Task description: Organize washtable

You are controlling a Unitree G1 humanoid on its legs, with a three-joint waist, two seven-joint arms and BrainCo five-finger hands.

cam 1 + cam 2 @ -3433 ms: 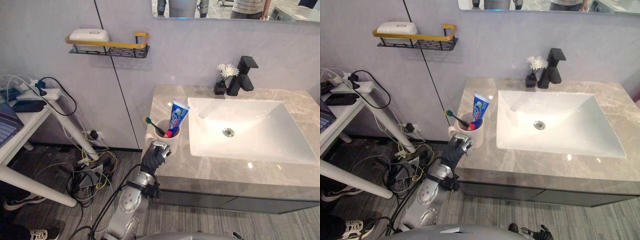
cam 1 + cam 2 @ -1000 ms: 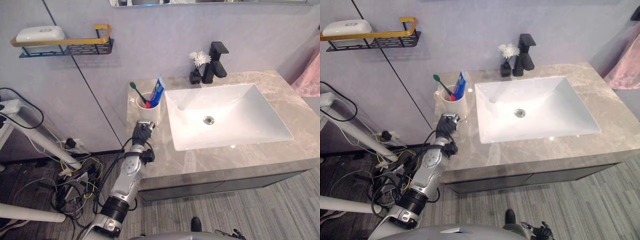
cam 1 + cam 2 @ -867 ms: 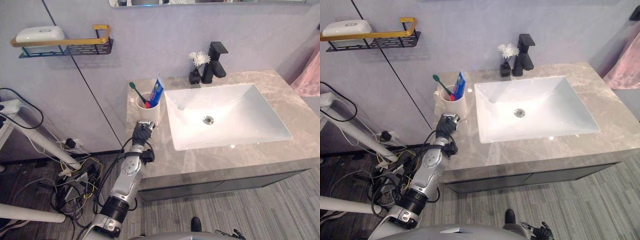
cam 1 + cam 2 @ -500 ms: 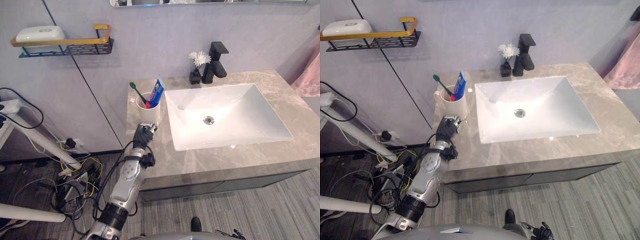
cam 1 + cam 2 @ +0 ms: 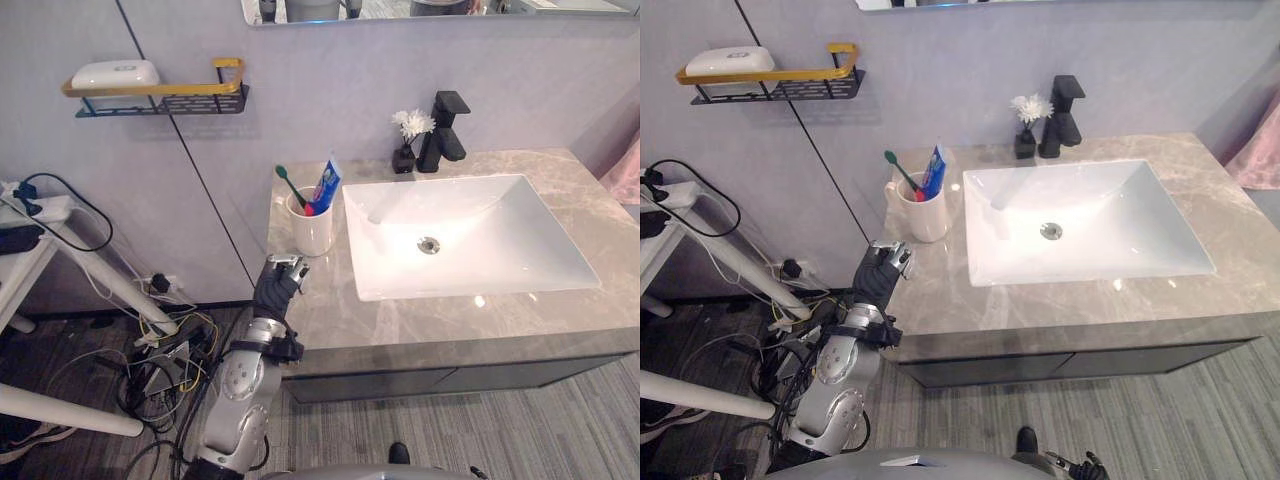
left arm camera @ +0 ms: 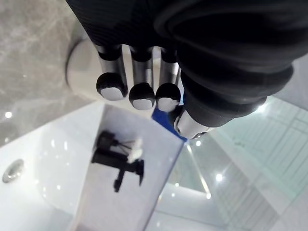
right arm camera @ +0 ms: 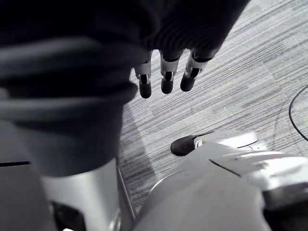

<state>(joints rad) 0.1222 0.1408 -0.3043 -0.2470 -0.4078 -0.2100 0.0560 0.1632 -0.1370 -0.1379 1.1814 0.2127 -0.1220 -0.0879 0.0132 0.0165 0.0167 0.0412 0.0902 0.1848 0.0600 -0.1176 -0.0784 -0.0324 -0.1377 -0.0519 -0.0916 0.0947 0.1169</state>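
Observation:
A white cup (image 5: 312, 232) stands at the left end of the grey marble counter (image 5: 420, 320). In it are a green toothbrush (image 5: 288, 185) and a blue toothpaste tube (image 5: 324, 187). My left hand (image 5: 276, 285) hovers just off the counter's left edge, a little in front of the cup and apart from it. Its fingers (image 6: 132, 72) are curled and hold nothing; past them show the cup (image 6: 82, 67) and the black faucet (image 6: 113, 154). My right hand (image 7: 166, 72) hangs over the striped floor with its fingers relaxed and empty.
A white sink (image 5: 560, 235) takes up the counter's middle and right. The black faucet (image 5: 446, 127) and a small vase of white flowers (image 5: 407, 150) stand behind it. On the wall a gold-railed shelf (image 5: 160, 95) carries a white soap dish (image 5: 115, 73). A white side table (image 5: 40, 215) stands at the left.
The camera has moved, so the whole picture has shifted. My left hand has drawn back a little from the cup towards the counter's front left edge. The cup's contents have not changed.

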